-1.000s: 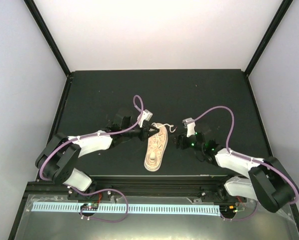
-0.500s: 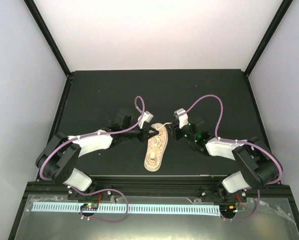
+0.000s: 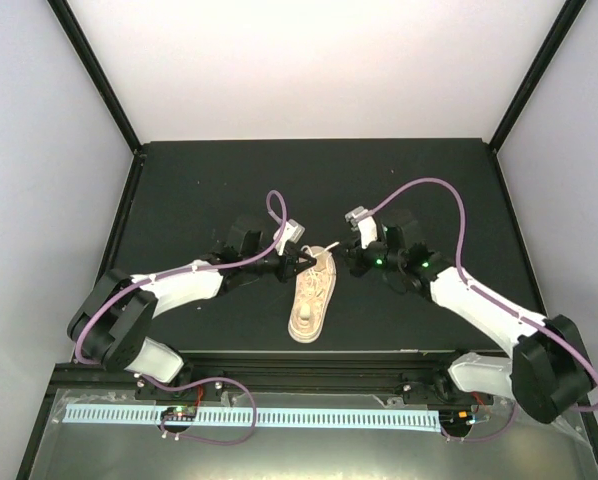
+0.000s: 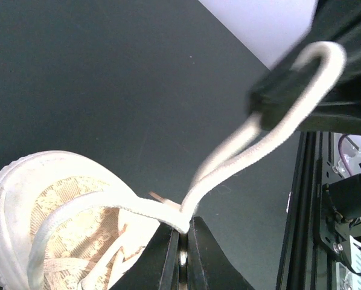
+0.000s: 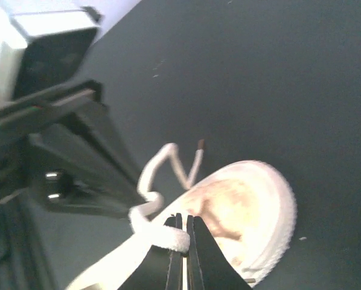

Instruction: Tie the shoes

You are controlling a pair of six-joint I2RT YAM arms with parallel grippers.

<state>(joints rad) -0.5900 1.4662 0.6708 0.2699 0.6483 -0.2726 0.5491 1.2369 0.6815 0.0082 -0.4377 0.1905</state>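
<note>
**Arm pose.** The left arm (image 3: 184, 285) reaches from the near left corner of the worktop (image 3: 209, 190) towards its centre, with the forearm low and almost level. The right arm (image 3: 479, 305) reaches in from the near right corner in the same manner. The left gripper (image 3: 305, 262) and the right gripper (image 3: 346, 258) face each other, near but apart, over the far end of the sneaker (image 3: 311, 298).

**Task object.** The sneaker lies sole down, midway between the left and right edges and closer to the near edge. Its length runs roughly from near to far.

**Claw state.** In the left wrist view, the left fingers (image 4: 168, 260) are pressed together on the lace (image 4: 253, 151) just above the sneaker. From that pinch a loop rises to the tip of the right gripper. In the right wrist view, the right fingers (image 5: 198, 260) are likewise clamped on a thick strand of the lace. A free end with a brown aglet (image 5: 200, 145) stands above the sneaker rim.

**Limits of view.**
- Overhead, the lace shows as a pale strand between the grippers, and the right fingertips merge with the dark worktop.
- The left wrist view cuts the sneaker off at its left and bottom edges. The right gripper there is blurred.
- The right wrist view is soft throughout. The strand leaves it at the bottom left.
</note>
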